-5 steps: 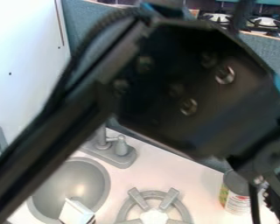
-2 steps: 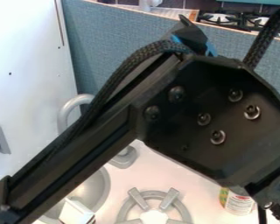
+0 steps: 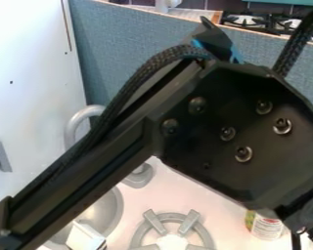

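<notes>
White-and-green labelled cylindrical can w/ grey top (image 3: 268, 227), btm right, by my black metal arm's (image 3: 224, 132) lower-right joint; grey round ring-shaped burner (image 3: 145, 233) to its left. Can't tell how far open my gripper is, what it holds, or its exact pos. vs. the can.

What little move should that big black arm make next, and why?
Probably a slight lift away from the can: the black arm overlaps the can's upper edge in this view, and how much room lies between them is hard to judge.
</notes>
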`<state>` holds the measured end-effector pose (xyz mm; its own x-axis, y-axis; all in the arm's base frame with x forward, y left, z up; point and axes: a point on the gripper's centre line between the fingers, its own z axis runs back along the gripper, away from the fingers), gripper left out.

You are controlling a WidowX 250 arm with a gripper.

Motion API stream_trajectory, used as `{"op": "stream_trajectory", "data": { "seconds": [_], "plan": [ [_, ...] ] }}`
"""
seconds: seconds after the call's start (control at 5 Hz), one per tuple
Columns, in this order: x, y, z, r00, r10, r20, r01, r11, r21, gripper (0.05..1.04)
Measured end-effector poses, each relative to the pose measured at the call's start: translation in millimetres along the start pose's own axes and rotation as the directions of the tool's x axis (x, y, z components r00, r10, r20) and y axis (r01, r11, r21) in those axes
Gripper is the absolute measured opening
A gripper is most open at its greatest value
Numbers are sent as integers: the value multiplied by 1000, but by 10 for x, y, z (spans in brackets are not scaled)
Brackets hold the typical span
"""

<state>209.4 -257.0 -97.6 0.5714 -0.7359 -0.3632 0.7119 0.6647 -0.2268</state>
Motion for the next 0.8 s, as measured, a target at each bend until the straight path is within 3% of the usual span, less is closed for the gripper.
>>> {"op": "stream_trajectory", "data": {
  "seconds": [0.4, 0.8],
  "plan": [
    [-60, -1, -101, 1000, 13, 3, -13, 1000, -13, 981],
    [-147, -22, 124, 998, 42, 49, -43, 999, 9, 989]
  ]
}}
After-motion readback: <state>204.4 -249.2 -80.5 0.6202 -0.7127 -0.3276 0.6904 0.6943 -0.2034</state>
